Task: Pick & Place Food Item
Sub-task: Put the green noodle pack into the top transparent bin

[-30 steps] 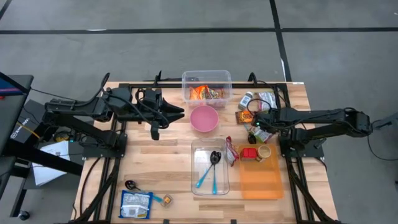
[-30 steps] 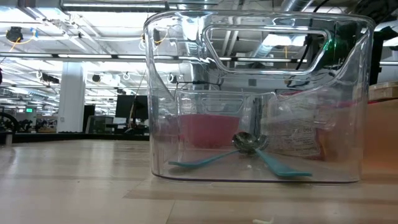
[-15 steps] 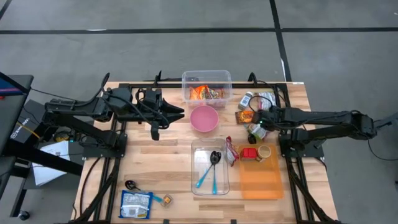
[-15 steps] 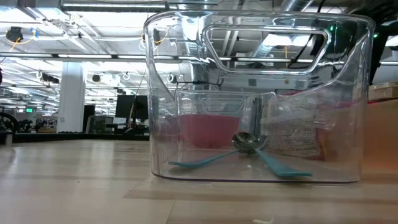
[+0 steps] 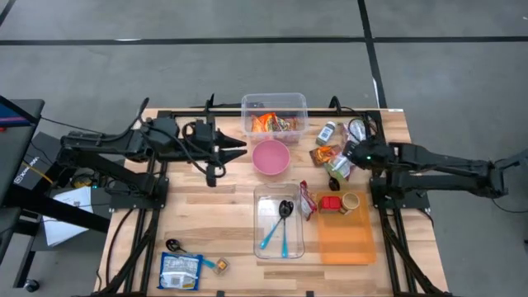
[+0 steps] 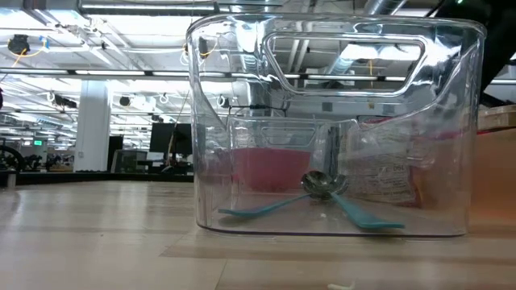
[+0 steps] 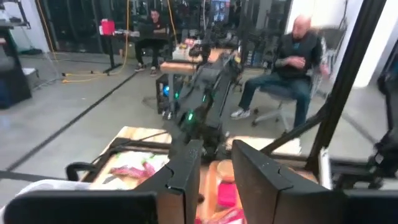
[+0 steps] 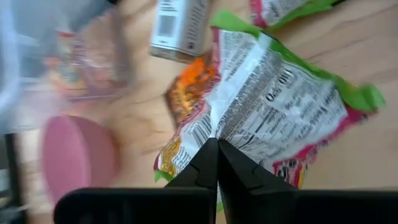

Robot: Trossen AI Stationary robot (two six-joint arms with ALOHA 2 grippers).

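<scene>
A crinkled snack packet [image 8: 273,93], white with black print and green and red edges, sits under my right gripper [image 8: 216,149], which is shut on it. In the high view the packet [image 5: 337,167] is right of the pink bowl [image 5: 271,157], at my right gripper [image 5: 345,158]. An orange packet [image 8: 189,90] lies on the wood beside it. My left gripper [image 5: 239,146] hovers level, high over the table's left half. In the left wrist view its fingers [image 7: 216,165] stand a little apart with nothing between them. My right gripper pinches the packet's printed face [image 8: 224,127] between its two fingers, on a raised crease of the film near the packet's middle. The fingers slant down from the table's right side. The film puckers toward the fingertips; whether its far end still rests on the wood cannot be told.
A clear bin of snacks [image 5: 274,111] stands at the far edge, a small bottle [image 5: 327,132] beside it. A clear box with spoons [image 5: 279,223] and an orange board [image 5: 346,235] lie nearer. A blue packet [image 5: 180,270] lies at the near left.
My right gripper has risen, its arm folding back, with the packet's pinched part coming up. My left gripper has rolled slightly in place.
</scene>
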